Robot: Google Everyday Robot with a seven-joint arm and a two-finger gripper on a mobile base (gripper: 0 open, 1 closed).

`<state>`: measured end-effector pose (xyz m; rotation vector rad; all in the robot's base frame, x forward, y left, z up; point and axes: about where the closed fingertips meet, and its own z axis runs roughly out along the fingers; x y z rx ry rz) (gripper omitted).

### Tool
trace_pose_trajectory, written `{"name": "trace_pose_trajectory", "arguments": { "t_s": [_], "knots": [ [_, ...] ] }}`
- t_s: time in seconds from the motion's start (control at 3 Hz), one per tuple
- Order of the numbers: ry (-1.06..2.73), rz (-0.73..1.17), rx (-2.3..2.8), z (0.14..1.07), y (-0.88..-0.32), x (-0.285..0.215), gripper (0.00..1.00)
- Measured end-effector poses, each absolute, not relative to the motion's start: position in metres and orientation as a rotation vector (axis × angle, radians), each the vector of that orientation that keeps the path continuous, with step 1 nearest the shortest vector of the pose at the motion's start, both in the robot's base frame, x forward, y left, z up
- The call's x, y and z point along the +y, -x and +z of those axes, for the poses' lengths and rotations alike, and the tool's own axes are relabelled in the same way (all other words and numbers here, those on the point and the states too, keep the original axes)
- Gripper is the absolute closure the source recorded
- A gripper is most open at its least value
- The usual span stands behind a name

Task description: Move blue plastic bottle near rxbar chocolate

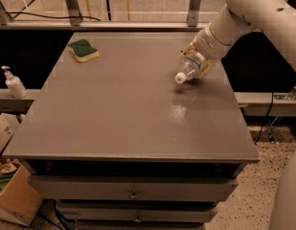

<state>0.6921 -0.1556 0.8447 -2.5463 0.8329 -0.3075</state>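
Note:
The blue plastic bottle (189, 67) is a clear bluish bottle with a white cap that points down and to the left. It is tilted over the right rear part of the grey table (128, 104). My gripper (199, 57) is opening around the bottle's body, with its tan fingers (188, 47) on either side, and the white arm reaches in from the upper right. The rxbar chocolate does not show; it may be hidden behind the gripper and bottle.
A green-and-yellow sponge (83, 50) lies at the table's far left corner. A small white pump dispenser (14, 83) stands on a ledge left of the table. Cardboard boxes (13, 195) sit on the floor at the lower left. Drawers (133, 193) are under the tabletop.

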Motion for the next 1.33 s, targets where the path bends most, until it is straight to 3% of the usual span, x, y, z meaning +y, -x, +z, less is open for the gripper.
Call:
{"name": "trace_pose_trajectory", "arguments": {
  "t_s": [0.33, 1.33],
  "knots": [
    [2.561, -0.316, 0.837, 0.848, -0.690, -0.159, 0.00],
    [2.461, -0.403, 1.008, 0.888, -0.663, -0.198, 0.00]
  ]
}}
